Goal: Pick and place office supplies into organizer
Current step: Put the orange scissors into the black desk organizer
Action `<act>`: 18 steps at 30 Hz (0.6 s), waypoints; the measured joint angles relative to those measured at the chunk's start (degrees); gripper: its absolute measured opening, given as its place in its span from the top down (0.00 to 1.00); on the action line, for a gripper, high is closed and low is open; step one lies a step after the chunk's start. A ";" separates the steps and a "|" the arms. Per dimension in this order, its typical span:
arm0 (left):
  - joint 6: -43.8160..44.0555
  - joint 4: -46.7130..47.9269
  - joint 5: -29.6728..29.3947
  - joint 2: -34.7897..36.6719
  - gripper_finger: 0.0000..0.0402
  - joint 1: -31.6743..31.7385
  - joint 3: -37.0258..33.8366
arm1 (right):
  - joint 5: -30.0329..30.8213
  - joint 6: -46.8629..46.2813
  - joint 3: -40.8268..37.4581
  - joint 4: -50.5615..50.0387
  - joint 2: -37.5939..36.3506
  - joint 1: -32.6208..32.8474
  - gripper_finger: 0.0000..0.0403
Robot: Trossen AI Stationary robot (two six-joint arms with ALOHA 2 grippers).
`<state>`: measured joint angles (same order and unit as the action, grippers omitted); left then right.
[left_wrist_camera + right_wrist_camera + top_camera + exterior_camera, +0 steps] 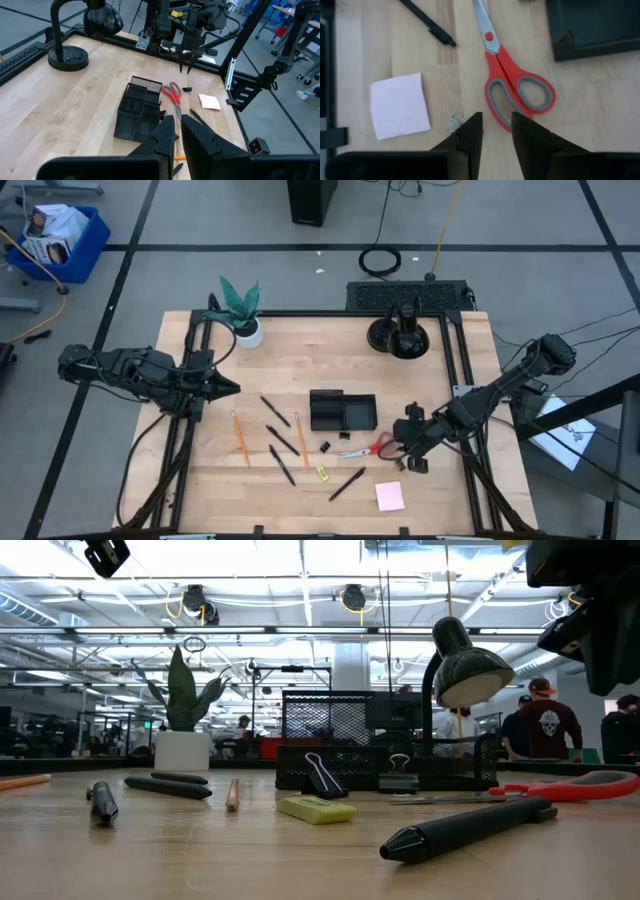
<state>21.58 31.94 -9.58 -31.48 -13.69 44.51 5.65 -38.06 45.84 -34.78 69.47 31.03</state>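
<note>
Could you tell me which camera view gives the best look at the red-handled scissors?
The right wrist view: the red-handled scissors lie flat, close and nearly whole, just ahead of the right gripper. The high view shows them small beside the organizer; the left wrist view shows them farther off; the low view shows them only edge-on.

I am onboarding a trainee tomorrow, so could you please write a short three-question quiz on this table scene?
1. True or false: the red-handled metal scissors lie inside the black mesh compartment organizer.
2. Which claw hangs above the scissors: A left, B right?
3. Fill in: the pale pink paper sticky-note pad lies on the ____.

Key: 1 false, they lie on the wooden table beside it; 2 B; 3 table.
</note>
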 joint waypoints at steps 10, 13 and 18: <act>-0.09 0.00 0.00 0.00 0.91 0.00 0.00 | 0.04 4.94 0.00 0.29 2.03 -1.88 0.60; -0.09 0.01 -0.01 0.00 0.91 -0.01 0.00 | 0.03 6.43 0.00 0.24 3.75 -2.76 0.60; -0.11 0.02 0.00 0.00 0.91 -0.02 0.00 | -1.42 8.27 0.00 0.33 6.84 -4.41 0.60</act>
<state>21.47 31.97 -9.58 -31.49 -13.72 44.51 4.23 -29.79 45.84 -34.46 76.32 26.62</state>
